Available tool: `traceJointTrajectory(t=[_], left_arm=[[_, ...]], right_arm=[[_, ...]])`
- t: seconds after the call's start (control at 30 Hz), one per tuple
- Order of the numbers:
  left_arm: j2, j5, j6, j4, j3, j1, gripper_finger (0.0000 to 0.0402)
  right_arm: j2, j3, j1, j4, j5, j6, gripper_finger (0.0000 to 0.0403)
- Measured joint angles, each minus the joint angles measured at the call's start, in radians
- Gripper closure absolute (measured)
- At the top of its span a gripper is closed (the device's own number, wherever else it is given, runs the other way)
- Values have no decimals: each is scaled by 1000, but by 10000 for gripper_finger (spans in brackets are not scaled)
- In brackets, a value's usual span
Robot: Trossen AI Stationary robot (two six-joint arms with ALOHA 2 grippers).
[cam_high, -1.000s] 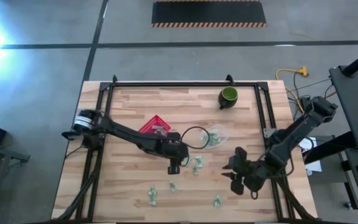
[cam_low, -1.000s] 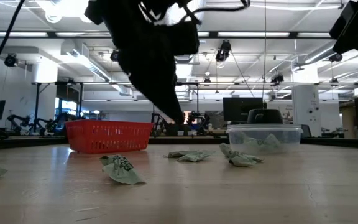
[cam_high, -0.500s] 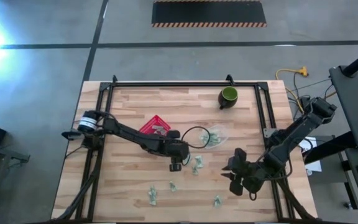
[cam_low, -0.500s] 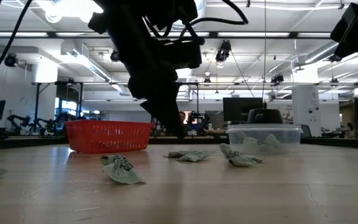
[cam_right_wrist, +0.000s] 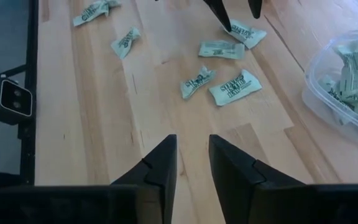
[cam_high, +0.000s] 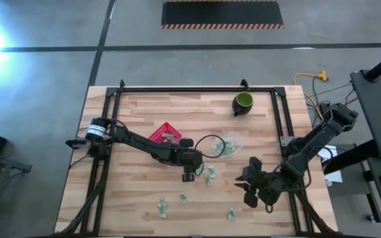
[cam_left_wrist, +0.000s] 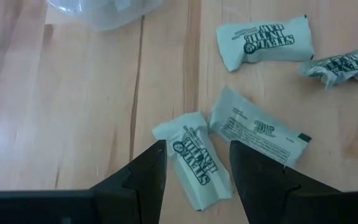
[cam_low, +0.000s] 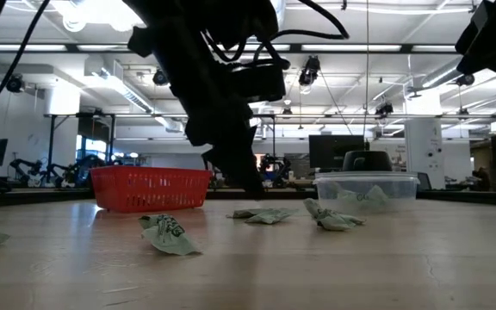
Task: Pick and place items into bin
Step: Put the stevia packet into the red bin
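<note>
Several small pale green-and-white wrapped items lie scattered on the wooden table, a cluster at the middle and loose ones nearer the front. My left gripper is open and hovers low over one packet, with a finger on either side of it. More packets sit in the clear plastic bin. My right gripper is open and waits to the right of the cluster.
A red mesh basket stands left of the clear bin. A dark green cup stands near the far edge. Other packets lie beside the one under my left gripper. A black frame borders the table.
My left gripper has moved a little toward the table's right and down, closing in on the cluster of packets. The packets have stayed where they were.
</note>
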Motion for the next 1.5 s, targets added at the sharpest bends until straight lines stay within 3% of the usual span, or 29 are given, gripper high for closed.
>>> traceJointTrajectory(t=[0.6,0.8,1.17,1.5], left_arm=[[32,17,-23,0,-3,25,242],[32,101,-123,-40,-4,59,242],[32,126,-140,-71,-4,65,243],[30,130,-139,-81,7,65,325]], right_arm=[[0,0,0,2,0,1,326],[0,0,0,2,0,0,330],[0,0,0,2,28,-10,330],[0,0,0,2,41,-7,330]])
